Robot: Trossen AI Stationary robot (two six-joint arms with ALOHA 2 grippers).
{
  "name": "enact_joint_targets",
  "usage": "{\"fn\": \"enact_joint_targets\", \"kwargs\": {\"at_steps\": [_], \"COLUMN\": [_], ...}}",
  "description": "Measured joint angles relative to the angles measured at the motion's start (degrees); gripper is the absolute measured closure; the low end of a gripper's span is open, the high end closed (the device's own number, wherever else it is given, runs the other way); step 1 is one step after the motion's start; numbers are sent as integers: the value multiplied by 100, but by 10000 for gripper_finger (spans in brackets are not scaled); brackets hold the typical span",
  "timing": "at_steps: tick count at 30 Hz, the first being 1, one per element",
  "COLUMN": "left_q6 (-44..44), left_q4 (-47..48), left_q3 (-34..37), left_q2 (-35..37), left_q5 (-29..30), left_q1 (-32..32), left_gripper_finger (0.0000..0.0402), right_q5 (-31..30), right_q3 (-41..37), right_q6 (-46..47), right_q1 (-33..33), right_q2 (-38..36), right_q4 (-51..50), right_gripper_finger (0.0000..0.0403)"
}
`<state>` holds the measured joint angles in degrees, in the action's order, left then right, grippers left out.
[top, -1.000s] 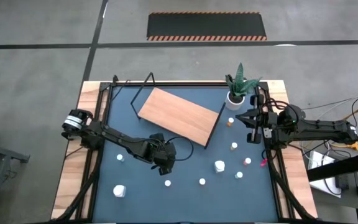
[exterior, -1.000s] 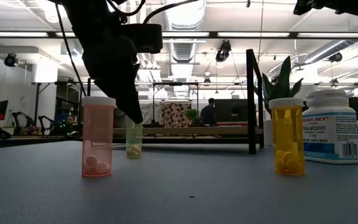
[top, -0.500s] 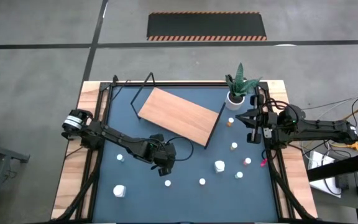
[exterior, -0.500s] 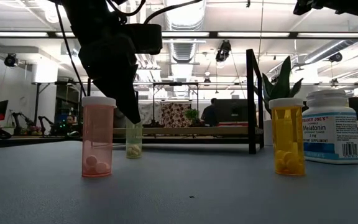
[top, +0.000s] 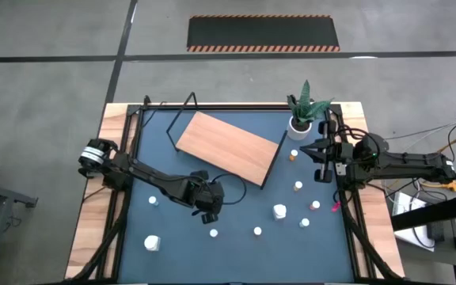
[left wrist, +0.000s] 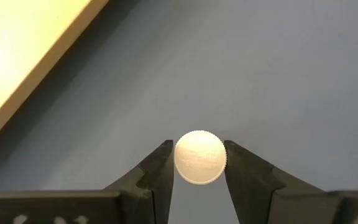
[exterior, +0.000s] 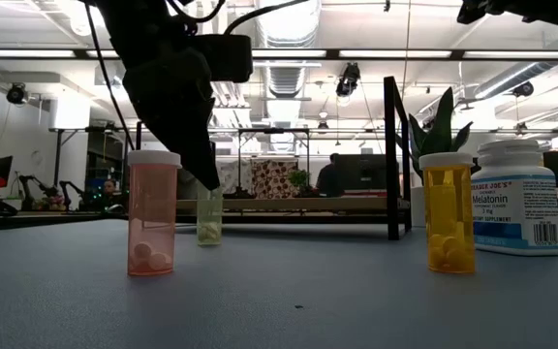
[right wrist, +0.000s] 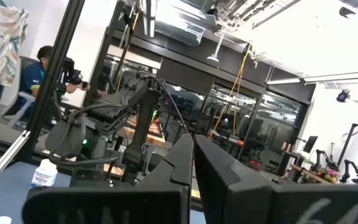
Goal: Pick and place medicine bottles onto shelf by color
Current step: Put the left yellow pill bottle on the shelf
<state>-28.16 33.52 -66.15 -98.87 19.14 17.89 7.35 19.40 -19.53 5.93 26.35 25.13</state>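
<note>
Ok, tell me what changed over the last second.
The left hand closed in around the white cap of a pale yellowish bottle; its fingers now sit at both sides of it. The arm barely shifted. The right hand, shut, stayed raised near the table's right edge; the other bottles and the shelf did not move.

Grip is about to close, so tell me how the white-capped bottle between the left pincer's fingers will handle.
The bottle looks small and mostly empty in the low view, so probably light. Its round cap may slip sideways. Tall and narrow, it could tip if nudged.
</note>
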Motion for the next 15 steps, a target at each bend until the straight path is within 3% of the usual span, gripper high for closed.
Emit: {"fn": "enact_joint_targets", "kwargs": {"at_steps": [8, 15], "left_q6": [-1, -147], "left_q4": [212, 872], "left_q3": [-173, -192], "left_q2": [507, 1317], "left_q5": [2, 196], "left_q1": [-145, -806], "left_gripper_finger": [292, 292], "right_q5": [0, 2], "right_q3": [0, -2], "right_q6": [-1, -2], "right_q1": [-1, -2], "right_q2": [-1, -2], "right_q4": [-7, -11], "right_gripper_finger": [394, 394]}}
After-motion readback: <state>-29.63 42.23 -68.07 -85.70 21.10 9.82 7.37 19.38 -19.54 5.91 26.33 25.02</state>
